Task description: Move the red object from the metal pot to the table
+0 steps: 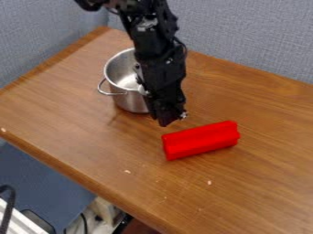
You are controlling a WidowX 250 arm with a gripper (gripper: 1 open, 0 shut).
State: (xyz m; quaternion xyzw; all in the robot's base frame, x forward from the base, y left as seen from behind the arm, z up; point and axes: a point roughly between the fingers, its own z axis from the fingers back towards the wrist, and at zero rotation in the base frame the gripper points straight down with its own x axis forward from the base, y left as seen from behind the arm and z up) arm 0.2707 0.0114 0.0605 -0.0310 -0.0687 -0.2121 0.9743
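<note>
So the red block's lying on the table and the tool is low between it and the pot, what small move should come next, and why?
Probably lower the tool onto the red block to grasp it. The red block still lies on the table, outside the metal pot, and the shut tool holds nothing, so the block seems still to be picked up.

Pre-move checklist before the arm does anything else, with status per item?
1. Red object out of the metal pot: ok, it lies on the table.
2. Red object lying flat, clear of the table edge: ok.
3. End effector empty: ok, nothing seen in it.
4. End effector shut: ok.
5. End effector clear of the red object: cannot tell, its tip sits very close to the block's left end.
6. Pot upright: ok.
</note>
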